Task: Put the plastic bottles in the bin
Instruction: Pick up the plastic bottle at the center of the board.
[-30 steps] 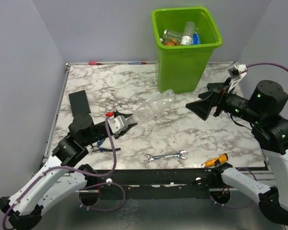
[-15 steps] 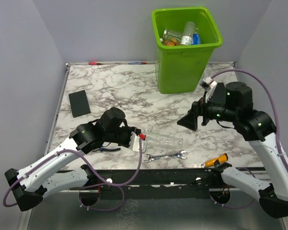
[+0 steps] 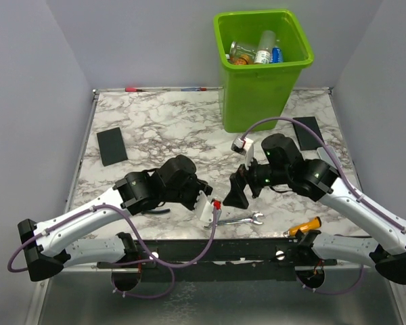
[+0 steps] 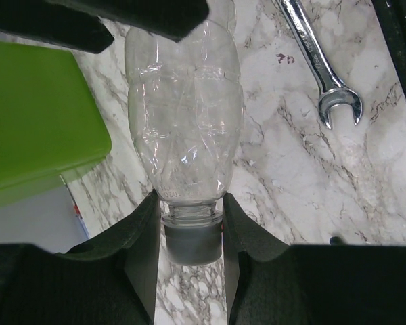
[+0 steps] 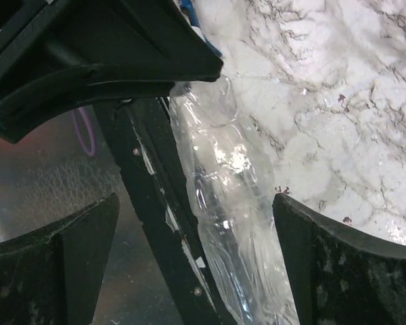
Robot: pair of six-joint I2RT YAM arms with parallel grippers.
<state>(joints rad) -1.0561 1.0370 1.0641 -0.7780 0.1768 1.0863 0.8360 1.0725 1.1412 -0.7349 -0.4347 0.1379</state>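
Clear bottle (image 4: 183, 122) is clamped by left end effector (image 4: 189, 211), within spread-apart right end effector (image 5: 196, 254).

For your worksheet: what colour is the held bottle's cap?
Grey cap, clearest in the left wrist view.

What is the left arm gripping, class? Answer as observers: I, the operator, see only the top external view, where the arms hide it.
Observer: The left wrist view shows the left jaws shut on the neck of a clear, crushed bottle with a pale cap.
Operator: Has the right arm taken hold?
Observer: No; the right wrist view shows the right jaws open, one on either side of its body.
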